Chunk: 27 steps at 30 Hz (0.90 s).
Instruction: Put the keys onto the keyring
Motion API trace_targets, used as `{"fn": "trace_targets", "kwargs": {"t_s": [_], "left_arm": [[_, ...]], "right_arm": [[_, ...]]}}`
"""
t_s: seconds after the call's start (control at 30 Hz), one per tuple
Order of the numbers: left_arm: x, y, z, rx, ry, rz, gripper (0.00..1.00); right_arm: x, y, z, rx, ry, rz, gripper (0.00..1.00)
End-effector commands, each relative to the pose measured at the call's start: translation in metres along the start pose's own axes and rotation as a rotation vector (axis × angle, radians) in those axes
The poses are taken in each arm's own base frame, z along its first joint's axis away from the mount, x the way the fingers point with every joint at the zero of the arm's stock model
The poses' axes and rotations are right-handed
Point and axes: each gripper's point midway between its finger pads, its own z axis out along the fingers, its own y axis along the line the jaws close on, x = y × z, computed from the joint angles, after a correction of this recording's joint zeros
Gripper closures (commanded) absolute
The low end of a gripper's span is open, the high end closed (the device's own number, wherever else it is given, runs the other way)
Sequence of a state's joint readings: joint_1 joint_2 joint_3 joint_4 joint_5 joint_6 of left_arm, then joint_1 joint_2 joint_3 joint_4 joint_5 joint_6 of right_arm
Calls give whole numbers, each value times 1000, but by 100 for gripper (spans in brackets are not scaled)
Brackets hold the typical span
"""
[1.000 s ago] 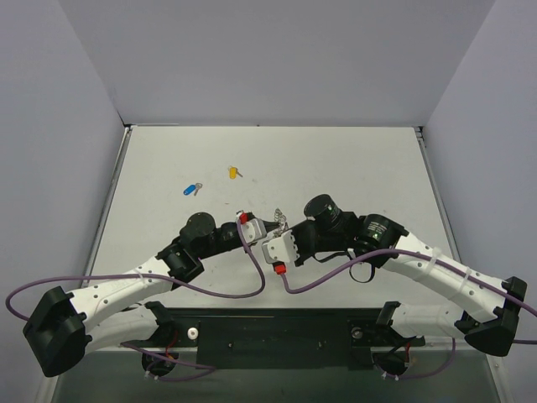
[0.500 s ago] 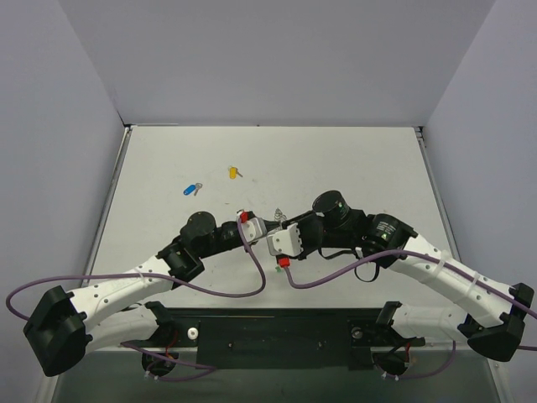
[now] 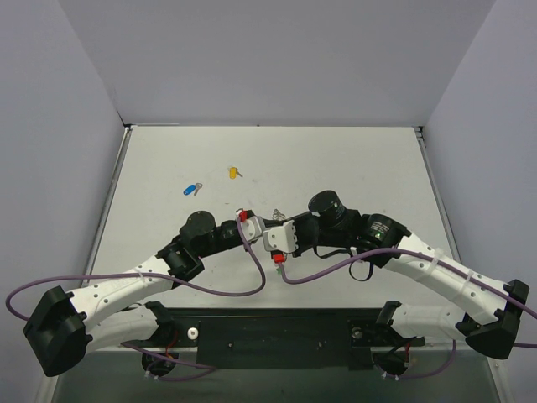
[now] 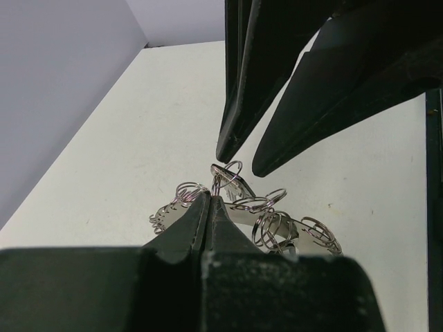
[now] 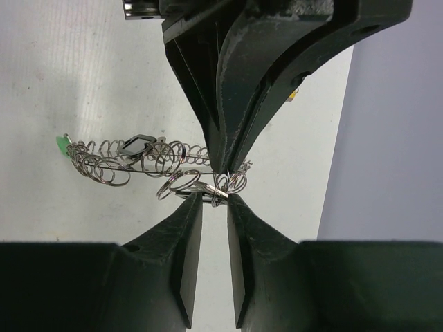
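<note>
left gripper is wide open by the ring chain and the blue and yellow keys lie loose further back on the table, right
No: the left gripper is shut, pinching the ring chain, as the left wrist view shows. The blue key and yellow key do lie loose further back on the table.
</note>
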<state>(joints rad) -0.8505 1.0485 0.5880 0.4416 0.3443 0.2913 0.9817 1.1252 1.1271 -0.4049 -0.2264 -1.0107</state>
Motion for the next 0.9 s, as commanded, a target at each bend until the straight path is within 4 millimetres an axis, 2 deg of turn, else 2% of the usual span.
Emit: {"fn": "trace_targets", "kwargs": {"t_s": [0.0, 0.33, 0.5, 0.6, 0.87], "left_arm": [[-45, 16, 4, -42, -121, 35, 100], [-48, 16, 3, -40, -132, 31, 100], [-48, 16, 2, -46, -133, 32, 100], [-47, 16, 3, -46, -133, 32, 100], [-48, 16, 2, -44, -137, 33, 100]], "right_arm": [[3, 2, 8, 3, 15, 8, 84], [5, 3, 12, 3, 19, -4, 88], [4, 1, 9, 17, 8, 15, 83], [2, -9, 4, 57, -31, 71, 80], [3, -4, 2, 46, -55, 48, 78]]}}
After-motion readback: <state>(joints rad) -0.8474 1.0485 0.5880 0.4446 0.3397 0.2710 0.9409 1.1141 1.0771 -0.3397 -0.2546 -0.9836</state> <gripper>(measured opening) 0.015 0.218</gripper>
